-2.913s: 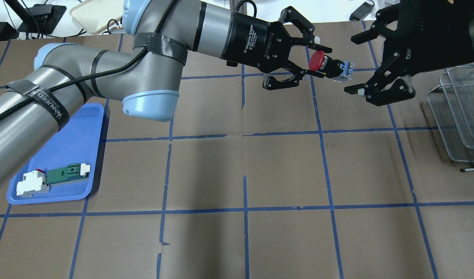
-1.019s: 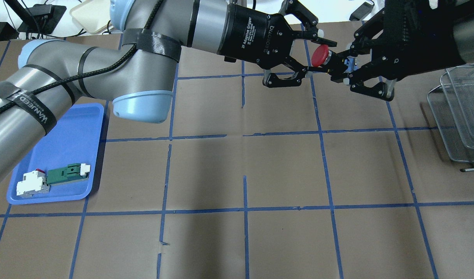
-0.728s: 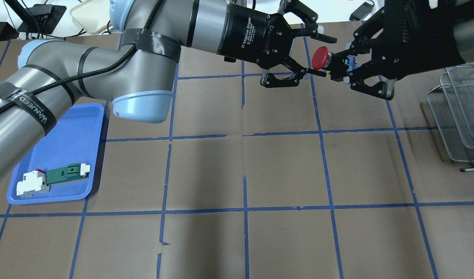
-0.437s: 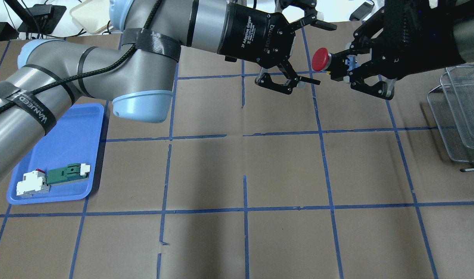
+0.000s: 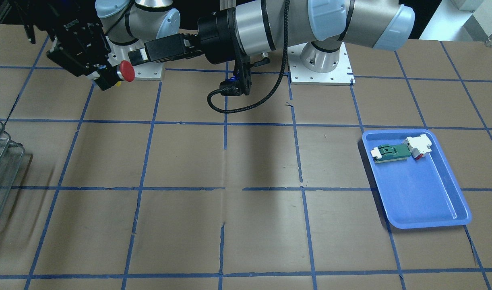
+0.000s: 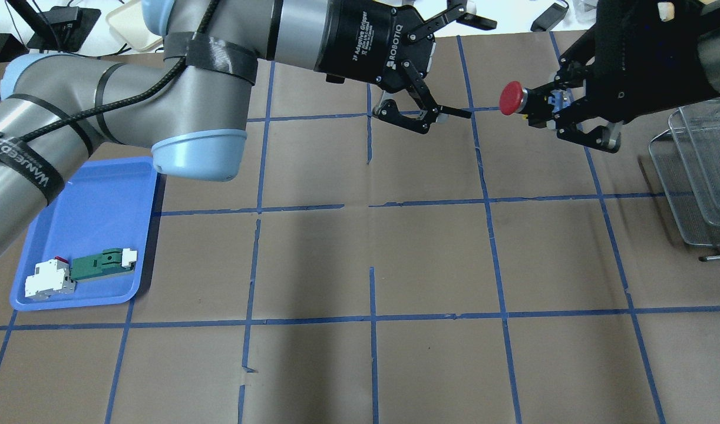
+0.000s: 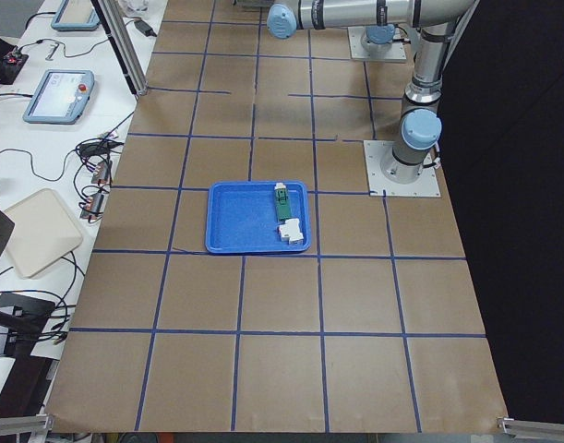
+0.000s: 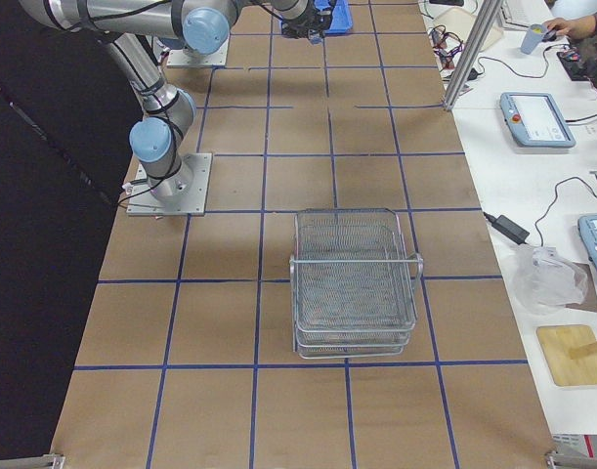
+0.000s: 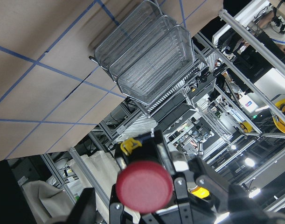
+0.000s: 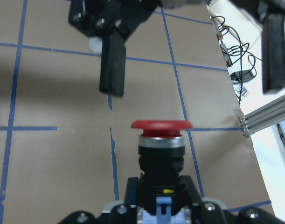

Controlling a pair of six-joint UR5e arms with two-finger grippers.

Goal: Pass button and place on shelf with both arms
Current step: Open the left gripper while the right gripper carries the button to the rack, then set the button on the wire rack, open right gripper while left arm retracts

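Where the counter nears its left edge, a blue tray lies flat, holding a white block and a green board (the two touch end to end). Toward the right edge stands the shelf, a stack of wire tiers with nothing on the top one. Beyond, raised off the counter on its right half, the right gripper pinches the button by its black base, with the red cap facing the left gripper. That gripper's fingers are spread wide and stand apart from the cap, touching nothing.
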